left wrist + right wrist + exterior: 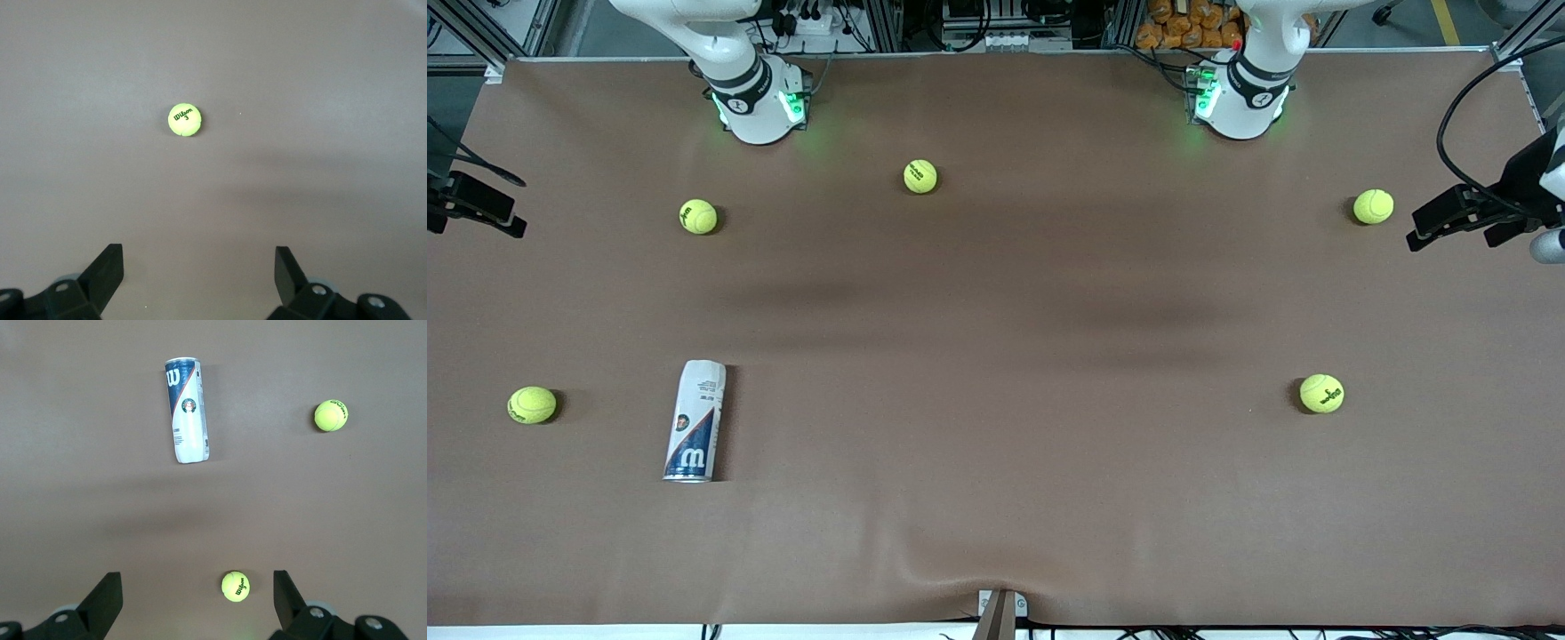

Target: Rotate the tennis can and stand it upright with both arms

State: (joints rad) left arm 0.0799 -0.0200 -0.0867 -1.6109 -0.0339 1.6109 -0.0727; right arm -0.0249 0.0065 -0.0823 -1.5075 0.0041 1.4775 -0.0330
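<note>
Overall, your table was a broad brown sheet with five tennis balls scattered wide and a large bare stretch through the middle.

Tennis can lay on its side toward the right arm's end of the table, near the camera-side edge, its long axis running roughly from the robots toward the camera. Silver rim and dark-blue "W" end pointed at the camera; the white end pointed at the robots. It touched nothing. One ball sat beside it, closer still to the right arm's end; open sheet lay on the can's other flank.

Remaining balls: one and one near the right arm's base, one near the left arm's end, one nearer the camera at that same end.

Your right gripper hung high over the table, fingers spread wide, gripping nothing. In its wrist view the can lay well apart from the fingers, with a ball below the gap between them.

Your left gripper hung likewise, fingers spread and holding nothing, over bare sheet with a single ball ahead. No can showed in that view.
</note>
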